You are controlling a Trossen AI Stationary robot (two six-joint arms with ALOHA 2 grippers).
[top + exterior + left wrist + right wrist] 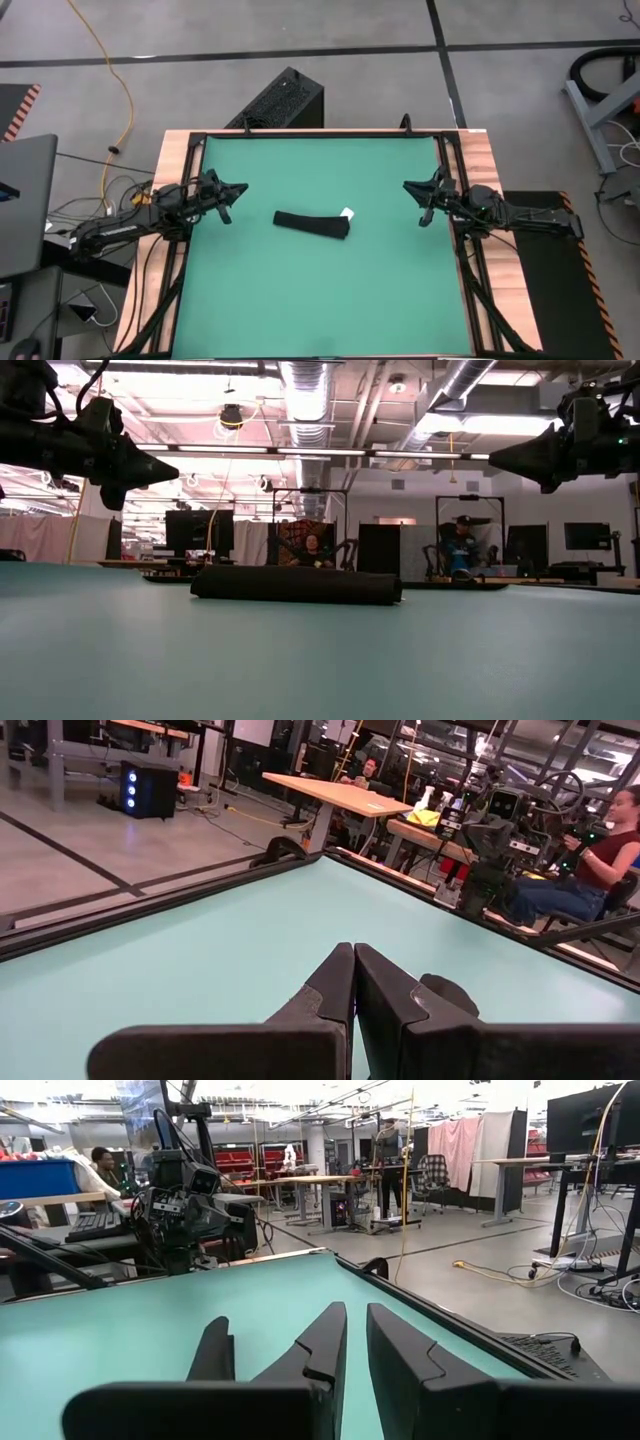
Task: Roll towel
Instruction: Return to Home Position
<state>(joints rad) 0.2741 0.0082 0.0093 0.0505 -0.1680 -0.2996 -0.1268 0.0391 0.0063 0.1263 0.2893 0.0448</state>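
Towel [313, 225] rolled, between left jaws and right jaws, touching neither, each pair closed

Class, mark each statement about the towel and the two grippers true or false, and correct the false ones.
1. The towel lies rolled up on the green mat. True.
2. The left gripper is holding the towel. False: it is shut on nothing, at the mat's left side, apart from the towel.
3. The right gripper is at the mat's right side, clear of the towel. True.
4. In the high view, the white tag shows at the towel's left end. False: it shows at the right end.
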